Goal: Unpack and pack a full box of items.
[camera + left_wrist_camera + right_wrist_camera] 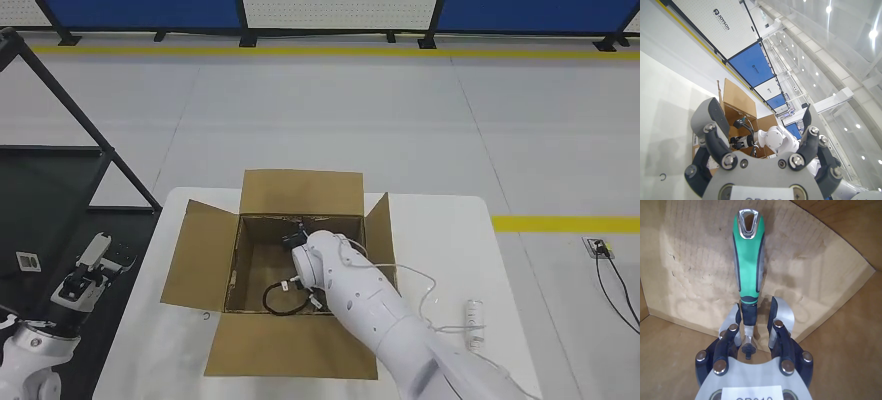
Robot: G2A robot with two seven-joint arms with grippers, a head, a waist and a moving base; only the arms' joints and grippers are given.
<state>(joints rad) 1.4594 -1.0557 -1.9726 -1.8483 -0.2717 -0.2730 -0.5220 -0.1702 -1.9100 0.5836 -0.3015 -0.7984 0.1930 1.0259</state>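
Observation:
An open cardboard box (300, 190) sits in the middle of the white table (440, 240). My right arm goes down into it, with the right gripper (296, 240) close to the near wall. In the right wrist view, a ratchet wrench (748, 262) with a green handle lies on the box floor. Its black neck is between the fingers of the right gripper (755, 311), which is open: one finger is at the neck and the other stands a little off it. My left gripper (762, 111) is open and empty, off the table's left edge, facing the box (738, 98).
A white tube (472, 318) lies on the table right of the box. A small C-shaped ring (205, 316) lies by the box's left flap. A black frame (90, 140) stands on the floor to the left. The four box flaps are folded outward.

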